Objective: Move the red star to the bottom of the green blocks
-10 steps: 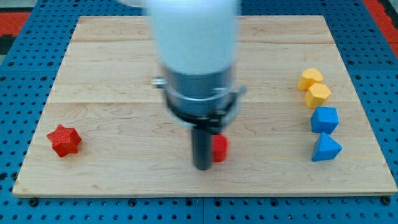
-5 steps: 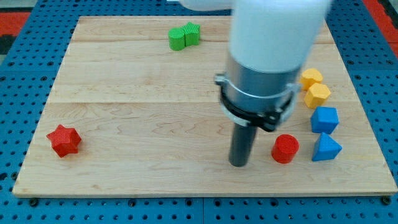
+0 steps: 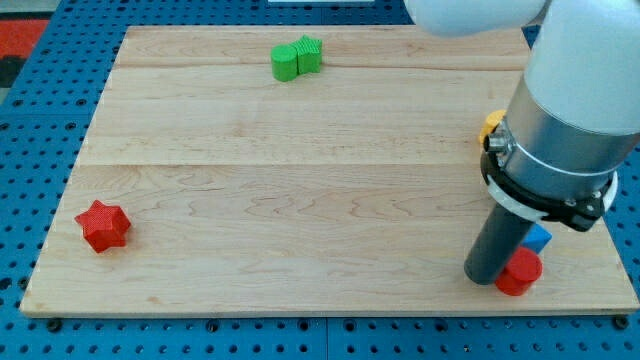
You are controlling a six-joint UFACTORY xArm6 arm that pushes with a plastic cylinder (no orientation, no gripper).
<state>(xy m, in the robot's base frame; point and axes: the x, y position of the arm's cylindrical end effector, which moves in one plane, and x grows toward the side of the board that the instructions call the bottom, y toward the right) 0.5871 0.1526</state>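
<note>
Camera view: my tip (image 3: 484,279), the blunt end of a dark matte rod with no jaws to open or close, rests on the board (image 3: 300,180) near the view's bottom right, touching or just beside a red cylinder (image 3: 519,272). A blue block (image 3: 539,238) peeks out behind the rod; a yellow block (image 3: 491,124) shows at the arm's edge, both shapes largely hidden. The red star (image 3: 103,224), ridged plastic with stubby points, sits well apart at the view's bottom left. The two green blocks (image 3: 296,57), touching each other, lie near the view's top edge. The pale wood looks smooth. Judged from this layout, the tip should travel round to the star's lower left, then push steadily up and rightward, stopping just below the green pair without nudging them.
</note>
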